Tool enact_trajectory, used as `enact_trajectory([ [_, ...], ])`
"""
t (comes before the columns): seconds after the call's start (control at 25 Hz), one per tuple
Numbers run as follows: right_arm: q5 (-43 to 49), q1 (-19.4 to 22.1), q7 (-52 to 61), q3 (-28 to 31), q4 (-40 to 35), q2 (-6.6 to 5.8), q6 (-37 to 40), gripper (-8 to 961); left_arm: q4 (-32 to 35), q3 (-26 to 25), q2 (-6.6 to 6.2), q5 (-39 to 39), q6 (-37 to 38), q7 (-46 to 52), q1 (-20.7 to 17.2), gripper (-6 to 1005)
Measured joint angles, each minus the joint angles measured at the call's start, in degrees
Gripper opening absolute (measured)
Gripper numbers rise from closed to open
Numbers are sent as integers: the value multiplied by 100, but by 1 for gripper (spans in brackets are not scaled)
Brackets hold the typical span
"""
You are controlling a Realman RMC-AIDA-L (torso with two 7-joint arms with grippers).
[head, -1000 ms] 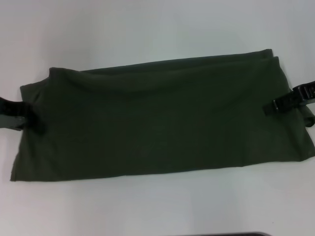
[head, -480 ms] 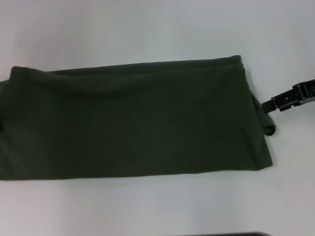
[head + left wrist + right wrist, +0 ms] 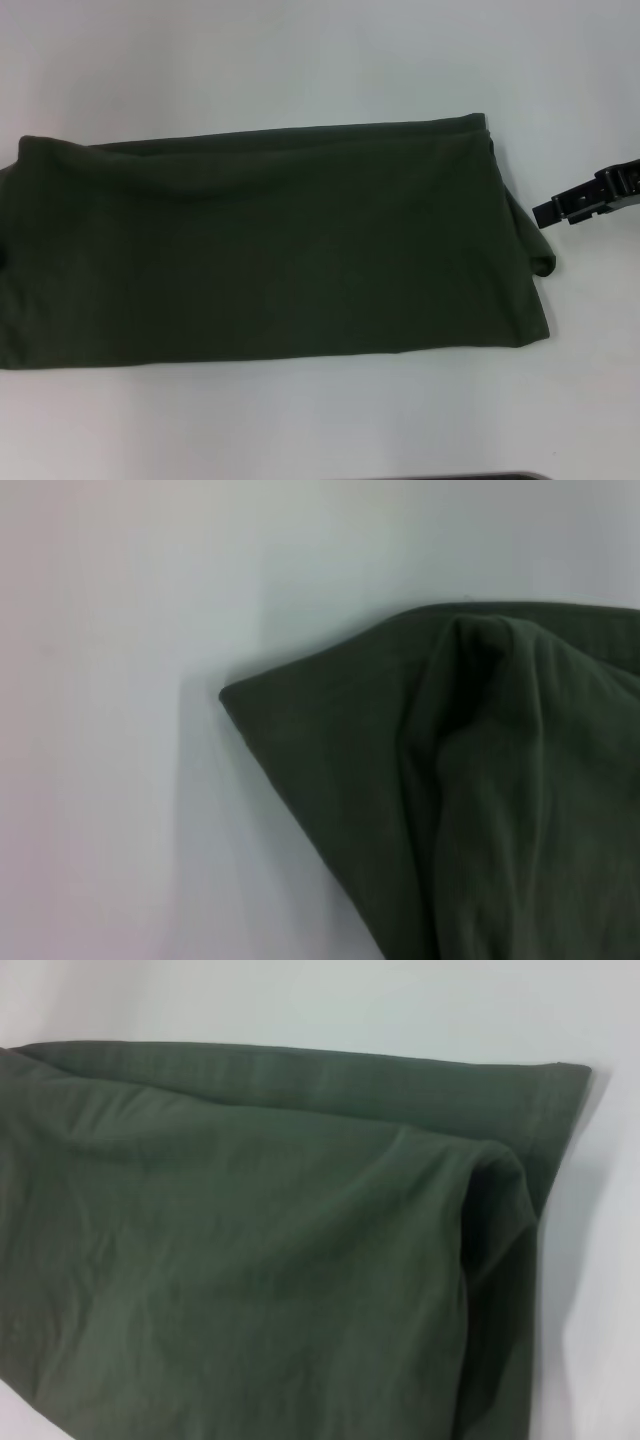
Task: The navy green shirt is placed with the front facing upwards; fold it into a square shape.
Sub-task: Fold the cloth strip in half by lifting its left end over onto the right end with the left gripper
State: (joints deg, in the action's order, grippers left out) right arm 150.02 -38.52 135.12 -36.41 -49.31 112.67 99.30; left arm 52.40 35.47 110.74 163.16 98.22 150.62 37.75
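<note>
Right tool [image 3: 560, 209] hovers at the right edge of the head view, just beside the navy green shirt [image 3: 270, 250] but not touching it; whether its tips are spread or pressed together cannot be told. Left tool is out of sight. That shirt lies folded into a long band, plain side up, across the white worktop [image 3: 300, 60], its left end running past the picture's edge.
</note>
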Motion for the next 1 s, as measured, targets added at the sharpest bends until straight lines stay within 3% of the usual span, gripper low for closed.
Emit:
enact_trajectory([
  [0.28, 1, 12, -5, -6, 0, 0, 2, 684, 10, -190, -5, -397, 444, -269, 0, 68],
  [0.4, 1, 8, -15, -6, 0, 0, 6, 683, 2, -711, -44, -1331, 1347, -703, 83, 68],
  [0.56, 1, -4, -41, -42, 0, 7, -7, 683, -212, -668, 33, -2351, 1854, -740, 172, 69],
  [0.6, 0, -6, -44, -46, 1, 12, -8, 684, -536, -485, 127, -2823, 1863, -730, 264, 69],
  [0.64, 0, -6, -44, -46, 1, 12, -8, 684, -536, -485, 127, -2823, 1863, -730, 264, 69],
  [0.72, 1, -5, -45, -46, 9, 20, -9, 684, -914, -346, 263, -3133, 1783, -759, 428, 69],
  [0.76, 1, -7, -47, -47, 11, 29, -12, 684, -1026, -315, 372, -3201, 1742, -779, 516, 68],
  [0.8, 5, -10, -57, -54, 15, 50, -14, 684, -1162, -253, 601, -3262, 1618, -831, 687, 68],
  [0.84, 5, -10, -57, -54, 15, 50, -14, 684, -1162, -253, 601, -3262, 1618, -831, 687, 68],
  [0.88, 8, -10, -67, -58, 17, 60, -20, 684, -1201, -180, 766, -3271, 1478, -868, 788, 68],
  [1.0, 7, -9, -102, -68, 58, 73, -25, 684, -1348, 52, 1053, -3271, 937, -922, 926, 69],
])
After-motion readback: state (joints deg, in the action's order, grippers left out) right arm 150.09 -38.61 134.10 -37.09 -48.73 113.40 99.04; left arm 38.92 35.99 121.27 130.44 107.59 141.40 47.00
